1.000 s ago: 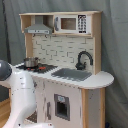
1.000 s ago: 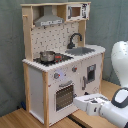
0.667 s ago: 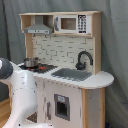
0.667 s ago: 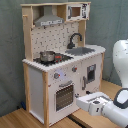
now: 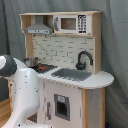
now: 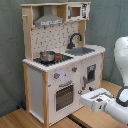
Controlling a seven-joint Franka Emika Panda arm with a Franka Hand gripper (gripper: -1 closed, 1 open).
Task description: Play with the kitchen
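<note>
In the second exterior view the arm's boxy white wrist section ends at the gripper [image 6: 89,99], low in the right half of the frame, just in front of the kitchen [image 6: 57,60]. Whether its fingers are apart or together cannot be told, and no contact with the cabinet is visible.

The kitchen fills the middle of both exterior views: smooth white panels edged in pale wood, a rounded white counter, and a tile-patterned back wall. Its oven door [image 6: 64,96] has a dark slatted window below round knobs. A small shiny metal pot [image 6: 47,56] sits on the black stovetop. A curved black faucet [image 5: 83,58] arches over the grey rectangular sink [image 5: 71,74]. Above are a grey range hood [image 5: 38,29] and a white microwave [image 5: 72,23]. The arm's bulky glossy white link [image 5: 22,90] fills the first exterior view's lower left.
</note>
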